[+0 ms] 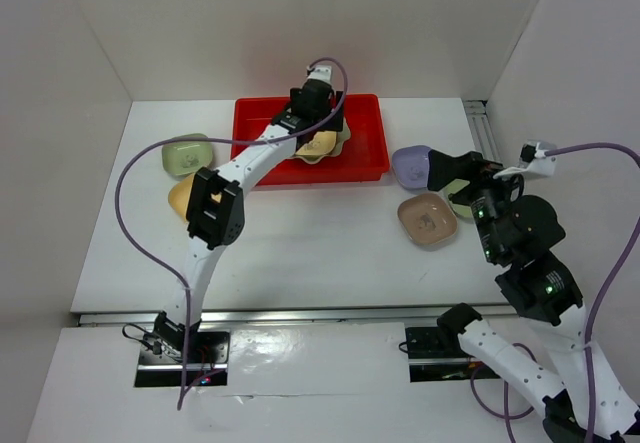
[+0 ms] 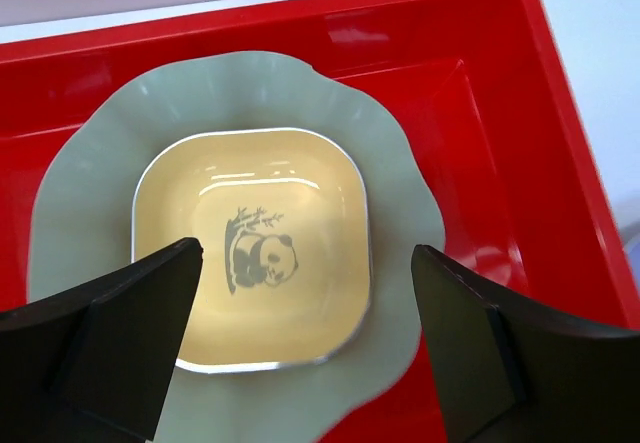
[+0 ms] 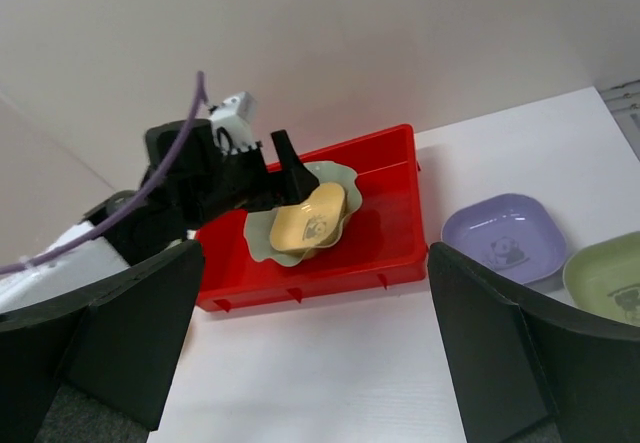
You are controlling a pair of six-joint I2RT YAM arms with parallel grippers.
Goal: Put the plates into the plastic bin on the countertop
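Hovering spread left hand [image 2: 305,263], yellow dish [image 2: 262,213] directly below, atop green plate [image 2: 398,188]

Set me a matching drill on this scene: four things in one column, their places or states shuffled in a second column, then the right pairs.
Column one
1. large pale green plate
2. lavender dish
3. brownish pink dish
4. left pincer

Column two
A. open, above the red bin
B. on the countertop, just past the bin's right end
C. inside the bin, under a yellow dish
D. on the countertop, the dish closest to its near edge

Pairs: 1-C, 2-B, 3-D, 4-A
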